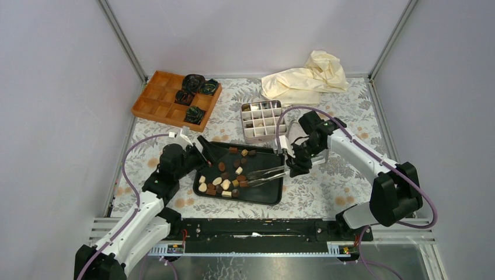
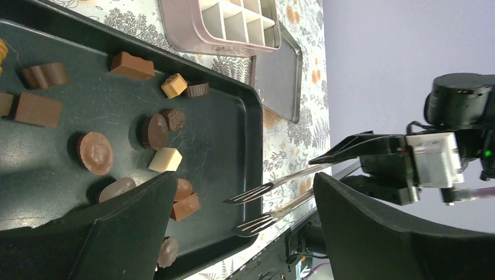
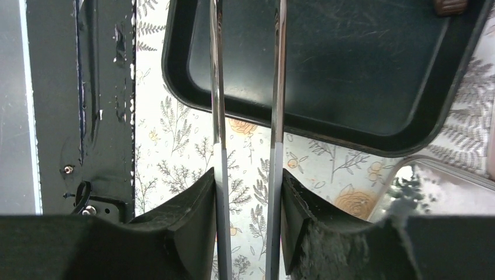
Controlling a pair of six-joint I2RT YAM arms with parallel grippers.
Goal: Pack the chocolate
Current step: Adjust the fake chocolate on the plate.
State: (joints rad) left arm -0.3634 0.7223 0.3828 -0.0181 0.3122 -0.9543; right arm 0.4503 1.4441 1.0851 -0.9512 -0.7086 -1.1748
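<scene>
Chocolates (image 1: 225, 184) crowd the tray's (image 1: 262, 194) left and middle; tongs (image 1: 265, 173) reach over its bare right half; a divided box (image 1: 264, 139) stands just behind the tray.

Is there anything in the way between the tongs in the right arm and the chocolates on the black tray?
Nothing visible. The right gripper holds the metal tongs, their open, empty tips over the black rectangular tray, with only bare tray between them and the small brown and cream chocolate pieces.
</scene>
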